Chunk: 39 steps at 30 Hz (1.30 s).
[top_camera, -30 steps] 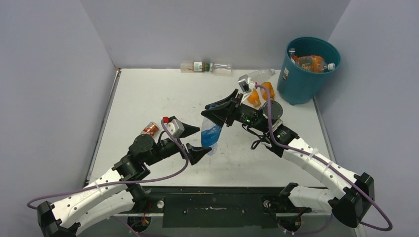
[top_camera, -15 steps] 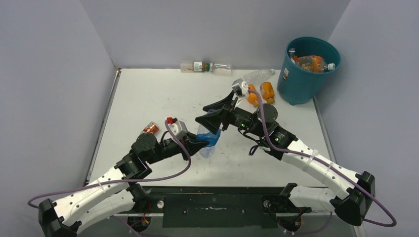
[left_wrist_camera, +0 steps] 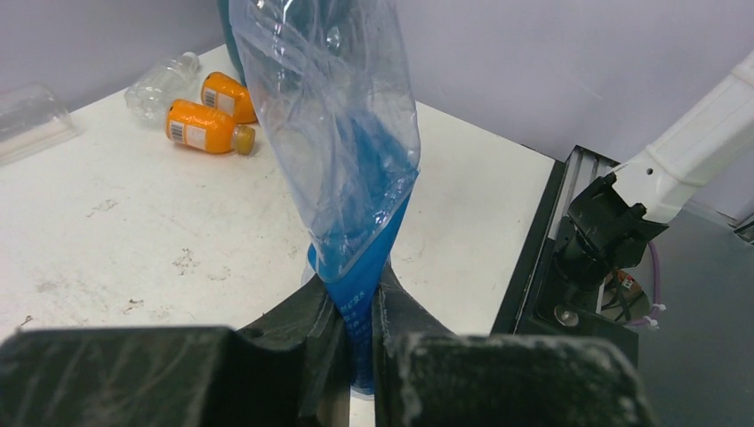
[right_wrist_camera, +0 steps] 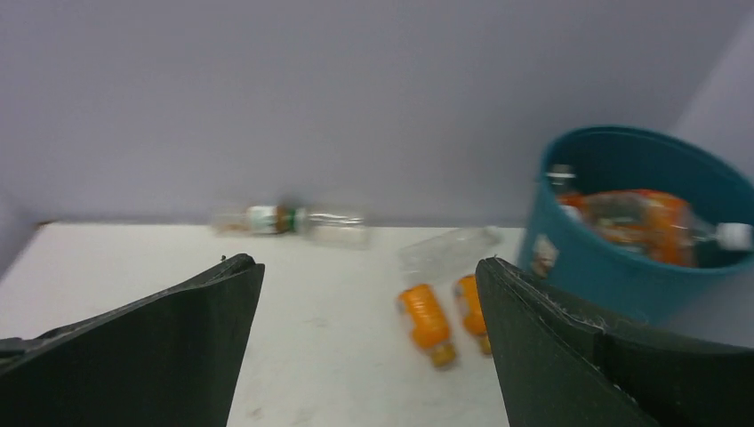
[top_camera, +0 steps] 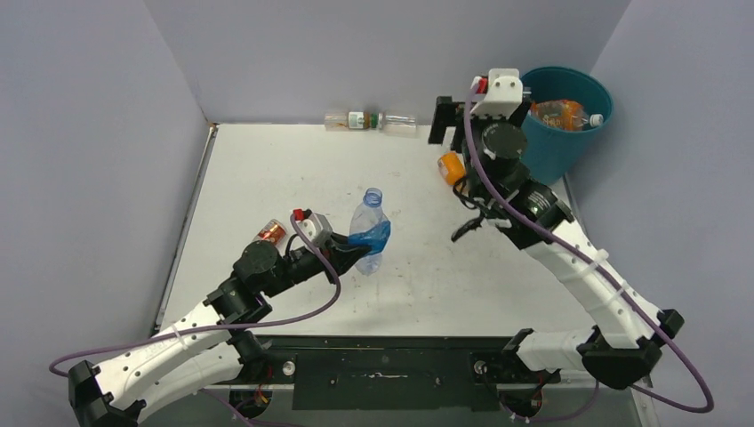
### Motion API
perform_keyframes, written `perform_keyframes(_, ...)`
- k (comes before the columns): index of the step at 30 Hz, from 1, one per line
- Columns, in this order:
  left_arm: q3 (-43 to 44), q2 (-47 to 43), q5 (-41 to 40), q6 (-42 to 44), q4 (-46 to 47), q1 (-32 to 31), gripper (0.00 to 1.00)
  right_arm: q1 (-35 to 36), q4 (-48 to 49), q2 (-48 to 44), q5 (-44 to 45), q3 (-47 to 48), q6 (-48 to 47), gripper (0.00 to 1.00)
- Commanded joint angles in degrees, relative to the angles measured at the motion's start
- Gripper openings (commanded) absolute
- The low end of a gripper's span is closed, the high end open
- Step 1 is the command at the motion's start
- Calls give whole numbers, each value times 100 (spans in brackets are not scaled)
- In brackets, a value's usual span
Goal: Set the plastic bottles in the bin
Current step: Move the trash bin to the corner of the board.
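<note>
Blue-labelled bottle, upright, lower part clamped in left claw, right claw spread wide, empty

place: robotics lab test cell | signs: plain lavender panels are enclosing a white table | left arm and right arm, both cabled, are sitting bolted to a black rail

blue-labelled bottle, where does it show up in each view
Top external: the blue-labelled bottle stands just left of centre, pinched by the left end effector.
Left wrist: it fills the centre, rising from the shut fingers.
Right wrist: not in it.
Shared landmark: the orange bottles by the bin; the top view shows only one.
</note>
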Motion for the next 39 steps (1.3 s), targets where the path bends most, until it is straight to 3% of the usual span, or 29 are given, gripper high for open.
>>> perform_keyframes(1,37,-178,-224,136,275,1,0,-720,-203,933,2081,358,-1424,90)
perform_keyframes(4,20,-257,-299,210,246,-18,0,-1030,-84,1510,2240,706,-1614,82)
perform_keyframes(7,19,-265,-331,233,231,-48,0,-1723,-538,2128,1633,1223,-962,81)
perform_keyframes(15,28,-264,-345,294,196,-150,0,-2852,-25,2894,943,1448,-606,94)
perform_keyframes(21,41,-235,-267,285,201,-153,0,-3415,-213,3447,545,1978,-584,95)
perform_keyframes(36,8,-215,-157,286,265,-158,0,-3921,-228,4152,-110,2068,-495,92)
perform_keyframes(39,10,-193,-118,277,283,-157,0,-4007,-232,4195,-191,2046,-495,86)
